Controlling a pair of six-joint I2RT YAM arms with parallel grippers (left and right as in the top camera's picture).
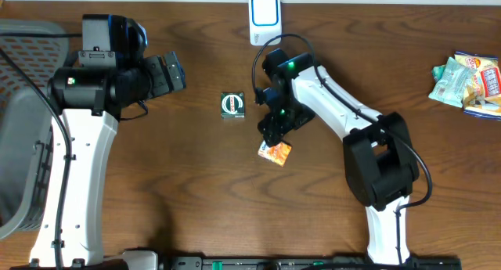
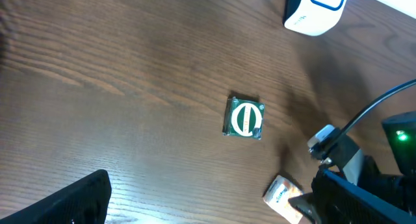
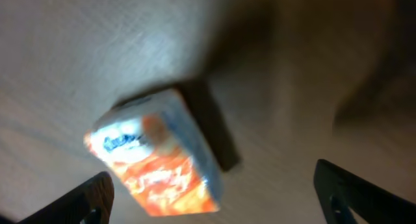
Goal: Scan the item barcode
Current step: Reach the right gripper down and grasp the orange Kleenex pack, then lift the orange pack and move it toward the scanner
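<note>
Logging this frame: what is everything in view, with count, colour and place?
orange packet: one, orange and white, on the table under the right gripper, untouched
green pack: one, green and white, square, mid-table, left of the right gripper
scanner: one, white with a blue outline, far edge, centre
snack packets: a pile, count unclear, pale green, red and blue, right edge
basket: one, grey mesh, left edge
table: one, dark brown wood
left gripper: one, black, open and empty, left of the green pack
right gripper: one, black, open, fingers either side of the orange packet
</note>
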